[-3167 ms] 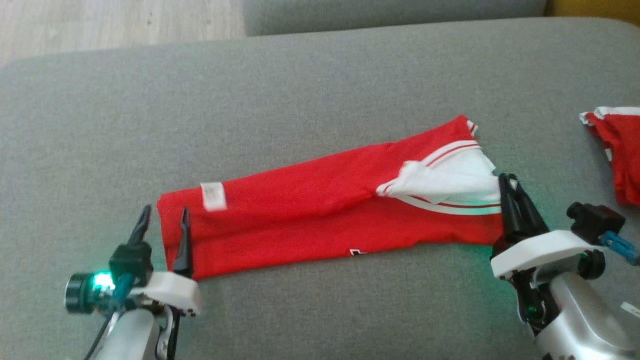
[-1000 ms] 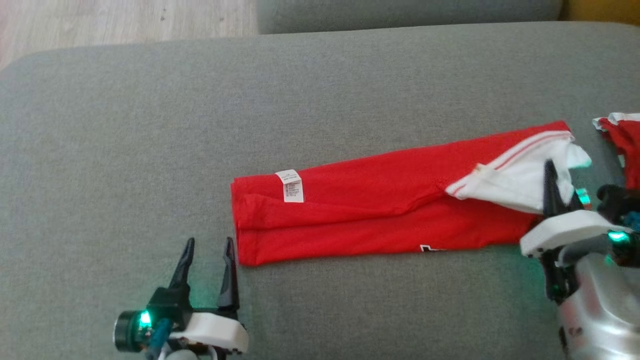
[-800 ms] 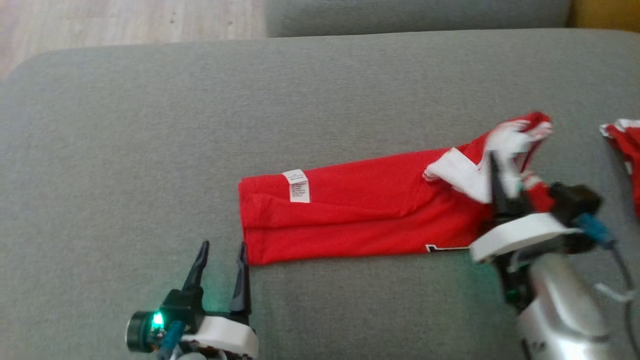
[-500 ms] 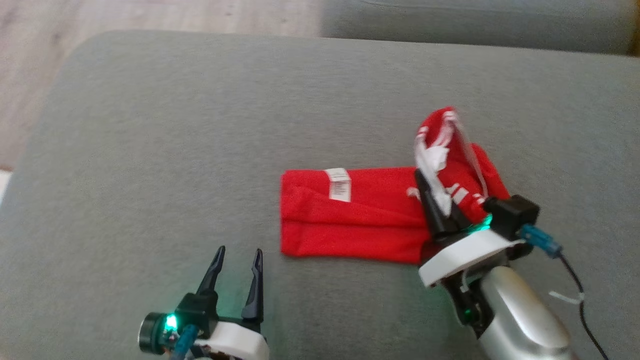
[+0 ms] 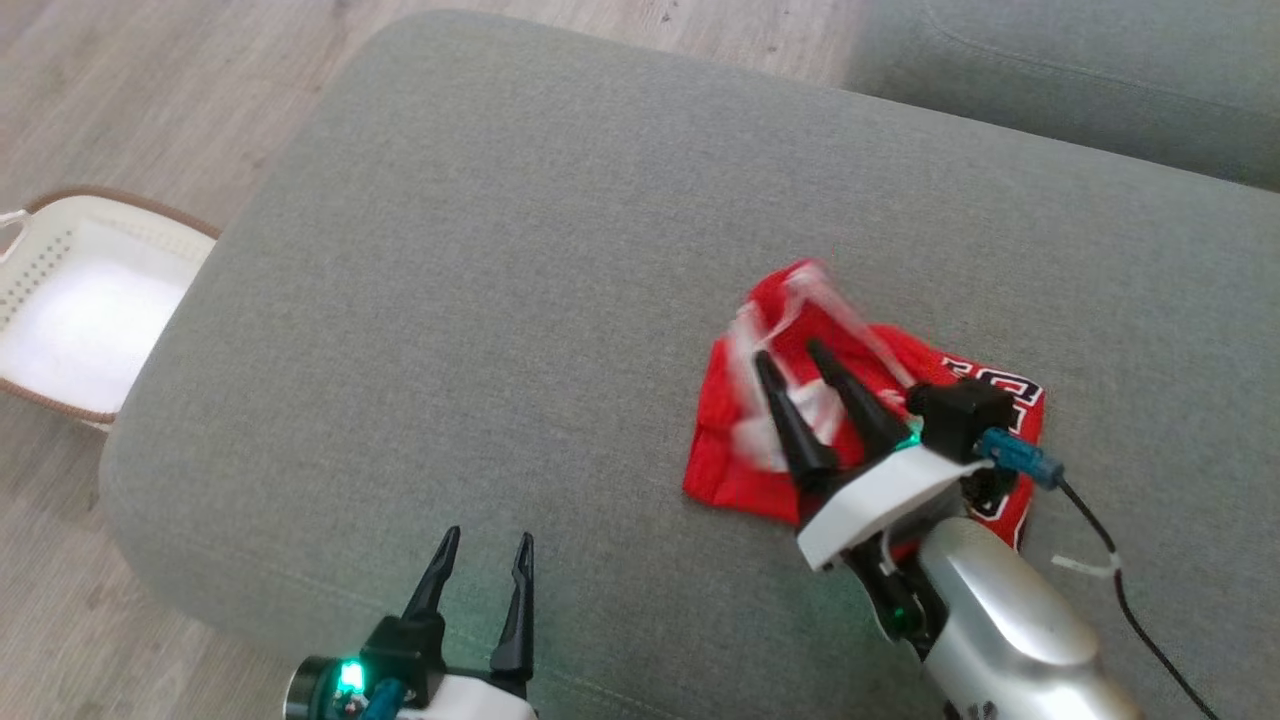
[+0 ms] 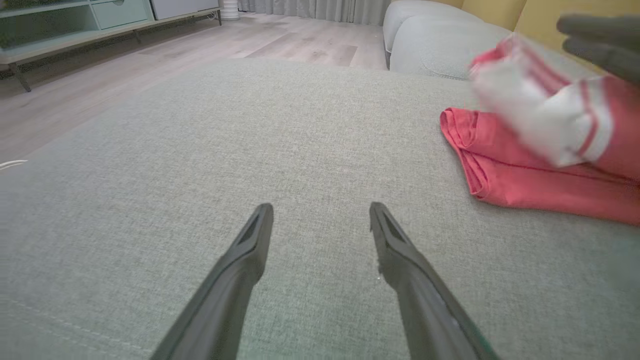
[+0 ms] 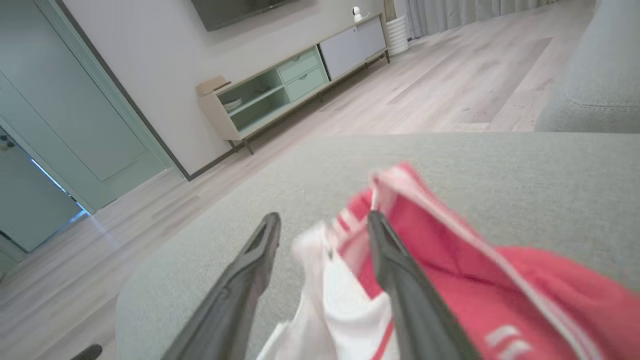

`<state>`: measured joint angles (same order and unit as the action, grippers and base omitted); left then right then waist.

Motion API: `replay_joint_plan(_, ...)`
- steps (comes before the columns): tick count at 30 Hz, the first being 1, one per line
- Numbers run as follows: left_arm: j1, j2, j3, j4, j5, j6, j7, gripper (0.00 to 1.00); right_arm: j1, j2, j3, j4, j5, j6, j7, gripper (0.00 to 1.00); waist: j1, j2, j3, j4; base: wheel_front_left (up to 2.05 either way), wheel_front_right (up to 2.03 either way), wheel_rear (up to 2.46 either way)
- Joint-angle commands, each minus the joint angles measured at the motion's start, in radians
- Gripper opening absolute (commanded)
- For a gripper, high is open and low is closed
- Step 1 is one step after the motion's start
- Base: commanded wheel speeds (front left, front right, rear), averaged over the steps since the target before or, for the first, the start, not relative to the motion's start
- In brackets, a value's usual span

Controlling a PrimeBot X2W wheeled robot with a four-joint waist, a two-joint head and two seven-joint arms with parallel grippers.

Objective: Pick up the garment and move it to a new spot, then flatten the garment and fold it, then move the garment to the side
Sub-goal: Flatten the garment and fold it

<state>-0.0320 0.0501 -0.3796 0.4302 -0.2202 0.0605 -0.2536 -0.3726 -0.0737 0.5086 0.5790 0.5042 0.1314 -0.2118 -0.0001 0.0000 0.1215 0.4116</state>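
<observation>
Grey sofa cushion (image 5: 520,250), rounded corner at lower left. Red-and-white garment (image 5: 725,465) lies on it in a bunched, folded heap at centre right, top layer blurred. White perforated basket (image 5: 45,265) at left edge, on wood floor. Right gripper (image 5: 788,352) released, fingers parted over the heap. Left gripper (image 5: 488,536) spread wide over bare cushion, bottom centre-left.

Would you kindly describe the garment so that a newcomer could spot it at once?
On the large grey sofa cushion, look toward its right part, at the right gripper. The garment is the bundle there, bright red with white striped trim against plain grey.
</observation>
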Motion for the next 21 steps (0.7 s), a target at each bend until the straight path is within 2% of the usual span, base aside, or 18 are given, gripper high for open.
replay_joint_plan(1,-0.023,0.000,0.033,-0.029,0.000,0.003,-0.008,1.00,-0.042,0.021,0.027,-0.032,0.018,-0.001,-0.026,1.00,0.0001,0.0000,0.002,-0.004,0.00,0.00,0.00)
replay_joint_plan(6,-0.028,0.000,0.052,-0.036,0.005,0.006,-0.008,1.00,-0.039,0.023,-0.014,-0.067,0.010,-0.001,-0.048,1.00,0.0001,0.0000,-0.011,-0.070,0.00,0.00,0.00)
replay_joint_plan(9,-0.030,0.000,0.069,-0.043,0.011,0.007,-0.008,1.00,-0.009,0.023,-0.122,-0.108,-0.056,-0.001,-0.049,1.00,0.0001,0.0000,-0.024,-0.128,0.00,0.00,0.00)
replay_joint_plan(10,-0.030,0.000,0.069,-0.043,0.011,0.007,-0.008,1.00,-0.009,0.023,-0.122,-0.108,-0.056,-0.001,-0.049,1.00,0.0001,0.0000,-0.024,-0.128,0.00,0.00,0.00)
replay_joint_plan(12,-0.035,0.000,0.084,-0.050,0.016,0.007,-0.008,1.00,0.045,0.023,-0.241,-0.140,-0.137,-0.001,-0.050,1.00,0.0001,0.0000,-0.036,-0.182,0.00,0.00,0.00)
replay_joint_plan(14,-0.040,0.000,0.098,-0.053,0.021,0.008,-0.008,1.00,0.080,0.023,-0.298,-0.159,-0.182,-0.001,-0.050,1.00,0.0001,0.0000,-0.042,-0.219,0.00,0.00,0.00)
replay_joint_plan(21,-0.039,0.000,0.154,-0.070,0.046,0.024,-0.008,1.00,0.175,0.023,-0.410,-0.184,-0.263,-0.001,-0.050,1.00,0.0001,0.0000,-0.060,-0.315,0.00,0.00,0.00)
